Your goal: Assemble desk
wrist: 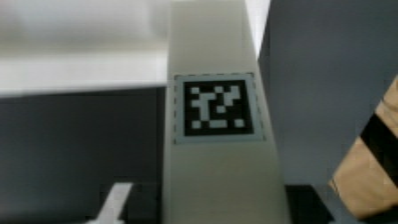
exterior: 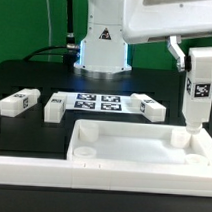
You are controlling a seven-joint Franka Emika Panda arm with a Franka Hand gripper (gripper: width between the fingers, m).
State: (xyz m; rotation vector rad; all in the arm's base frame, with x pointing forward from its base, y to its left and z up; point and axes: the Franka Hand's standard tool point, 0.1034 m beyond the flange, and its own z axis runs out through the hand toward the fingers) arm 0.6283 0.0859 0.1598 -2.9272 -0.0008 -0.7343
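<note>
Desk leg (exterior: 201, 90) hangs upright, long axis vertical, above tabletop (exterior: 123, 132), pinched by claw (exterior: 197, 58).

Black worktop (exterior: 23, 135). A white plastic rectangular tray-like tabletop (exterior: 132, 155) lies nearest the camera, raised rim up, with round sockets at its corners.

The pincer (exterior: 192, 60), at the exterior view's upper right, clamps a white block leg with a black-and-white square tag (exterior: 201, 90) and holds it upright. The leg's lower end hangs above the tabletop on the exterior view's right.

Three more white tagged block legs lie flat beyond the tabletop:
- first loose leg (exterior: 22, 102) and second loose leg (exterior: 54, 110), to the exterior view's left of the marker board (exterior: 99, 101)
- third loose leg (exterior: 146, 108), to the board's right

White robot base (exterior: 102, 39) stands behind the board.
</note>
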